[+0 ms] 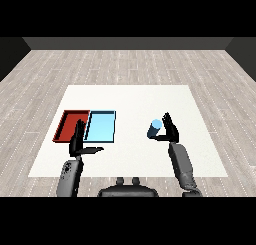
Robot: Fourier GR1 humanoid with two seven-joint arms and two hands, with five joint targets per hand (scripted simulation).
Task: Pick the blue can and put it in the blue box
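Head view. White table (130,96) on a grey plank floor (125,64), seen from above and behind the arms. Red tray (65,125) and light blue tray (111,126) lie side by side at the table's left-centre, long edges touching or nearly so; red to the left, blue to the right. Both trays appear to hold nothing.

Blue can (155,128) stands to the right of the trays, well apart from the blue tray, approx. at the table's middle-right. It stands upright. It is not in either tray.

Right robot hand (170,130) sits just beside the can on the can's right side, fingers pointing up and mostly straight, palm facing the can. Fingers look spread, not wrapped round the can; whether palm or thumb touches the can cannot be told. Grey right forearm (181,165) runs down to the lower right.

Left robot hand (79,141) is raised in front of the near edge of the trays, overlapping the boundary btw. red and blue tray in this view. Fingers straight and upright, thumb stuck out to the right, i.e. spread, holding nothing. Grey left forearm (68,178) enters from the lower left.
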